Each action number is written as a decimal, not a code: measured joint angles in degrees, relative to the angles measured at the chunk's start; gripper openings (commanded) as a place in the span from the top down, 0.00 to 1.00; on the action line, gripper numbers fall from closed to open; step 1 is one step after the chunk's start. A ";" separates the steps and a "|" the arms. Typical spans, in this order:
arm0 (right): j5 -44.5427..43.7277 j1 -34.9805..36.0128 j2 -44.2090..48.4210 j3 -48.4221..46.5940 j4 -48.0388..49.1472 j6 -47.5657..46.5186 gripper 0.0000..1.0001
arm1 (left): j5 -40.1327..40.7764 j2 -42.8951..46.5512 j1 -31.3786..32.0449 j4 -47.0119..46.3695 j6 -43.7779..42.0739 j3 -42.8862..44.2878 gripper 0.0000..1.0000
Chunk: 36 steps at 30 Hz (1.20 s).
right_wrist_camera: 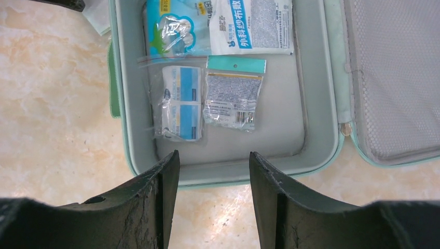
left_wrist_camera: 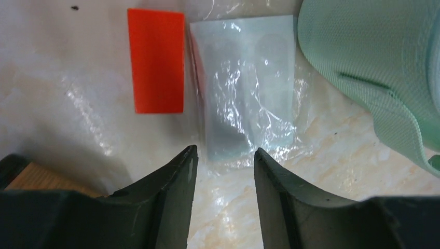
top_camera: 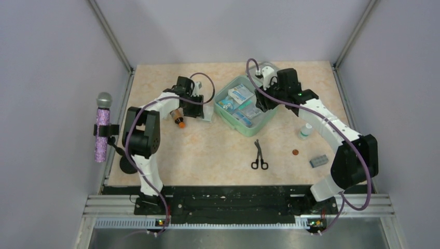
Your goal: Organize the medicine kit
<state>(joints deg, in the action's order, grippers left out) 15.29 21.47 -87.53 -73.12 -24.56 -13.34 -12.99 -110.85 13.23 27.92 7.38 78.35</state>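
The medicine kit (right_wrist_camera: 311, 93) lies open at the rear centre of the desk (top_camera: 218, 150). Left hand (left_wrist_camera: 223, 155): released, fingers apart over a clear packet (left_wrist_camera: 249, 88) beside the kit. Right hand (right_wrist_camera: 214, 158): released, empty, above the kit's rim.

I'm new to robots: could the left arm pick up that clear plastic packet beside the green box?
Probably yes. The left gripper is open right in front of the clear packet, nothing lies on it, and the medicine kit sits off to one side.
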 measured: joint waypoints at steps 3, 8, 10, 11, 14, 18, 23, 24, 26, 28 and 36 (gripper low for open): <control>-0.09 0.00 0.13 0.42 0.09 -0.02 0.49 | -1.29 -3.41 0.00 -0.31 0.15 2.47 0.59; -0.33 0.00 0.15 0.83 1.36 -0.02 0.49 | -2.19 -5.99 0.02 -0.61 0.48 4.68 0.94; -0.66 0.00 0.15 1.14 1.53 -0.02 0.49 | -2.58 -6.69 0.02 -0.57 0.35 5.20 1.00; -0.70 0.00 0.15 1.14 1.46 -0.07 0.49 | -2.73 -6.69 -0.04 -0.46 0.07 5.27 1.00; -0.72 0.00 0.15 1.14 1.51 -0.46 0.49 | -3.91 -6.27 -0.57 0.96 -0.74 5.27 1.00; -0.13 0.00 0.15 1.14 1.46 -1.05 0.48 | -6.84 -3.28 -2.01 7.39 -3.28 5.33 1.00; 2.60 0.00 -0.44 0.52 1.55 1.33 0.45 | -11.30 7.41 -5.07 9.64 -7.74 3.91 1.00; 4.20 0.00 -1.33 -0.66 1.55 2.64 0.44 | -12.31 10.56 -5.60 9.18 -8.81 3.58 1.00; 7.52 0.00 -3.37 -3.02 2.23 4.79 0.43 | -15.32 16.06 -5.92 7.28 -10.36 3.23 1.00; 12.48 0.00 -6.08 -5.81 3.72 7.30 0.43 | -18.56 20.22 -5.73 3.28 -10.29 2.40 1.00; 31.08 0.00 -17.09 -13.03 16.94 21.66 0.43 | -28.85 17.68 -5.27 -11.54 0.61 4.24 1.00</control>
<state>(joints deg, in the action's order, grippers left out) 46.37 21.47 -104.62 -86.15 -7.62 8.32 -41.85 -93.17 7.97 16.38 7.99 82.59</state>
